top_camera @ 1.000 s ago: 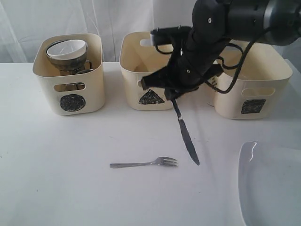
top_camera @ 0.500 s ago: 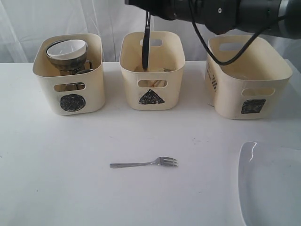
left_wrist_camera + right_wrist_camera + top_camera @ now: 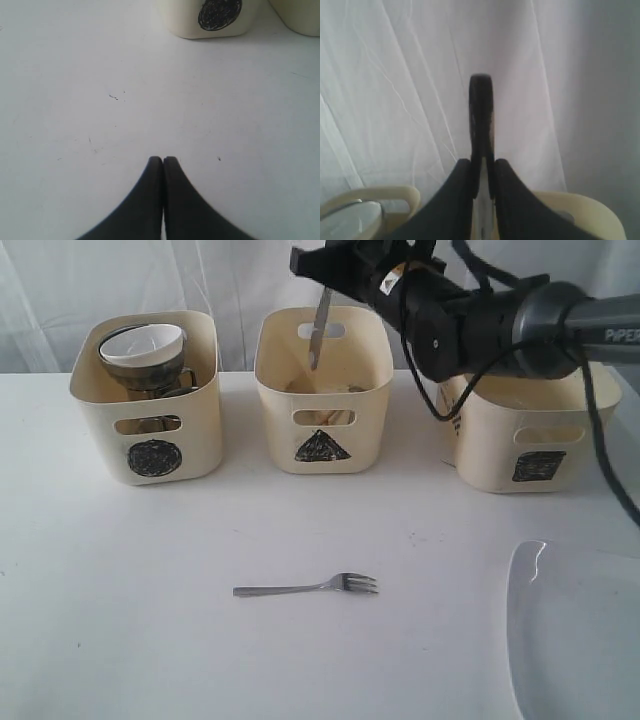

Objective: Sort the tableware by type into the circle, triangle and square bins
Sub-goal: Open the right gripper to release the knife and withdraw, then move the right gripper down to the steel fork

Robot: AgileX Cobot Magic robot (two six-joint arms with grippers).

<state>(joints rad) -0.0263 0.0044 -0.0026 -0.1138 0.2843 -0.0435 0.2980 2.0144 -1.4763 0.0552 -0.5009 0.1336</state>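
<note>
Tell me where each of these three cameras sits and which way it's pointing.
Exterior view: front of the table, raised, facing the circle bin, triangle bin and square bin before a curtain; the right arm shows, right claw holding the knife over the triangle bin.
Left wrist view: above the table, facing down; shut left claw tips show, circle bin beyond.
Right wrist view: high up, facing the curtain along the right claw gripping the knife.
Shared: exterior and left wrist both see the circle bin; exterior and right wrist, the knife.
</note>
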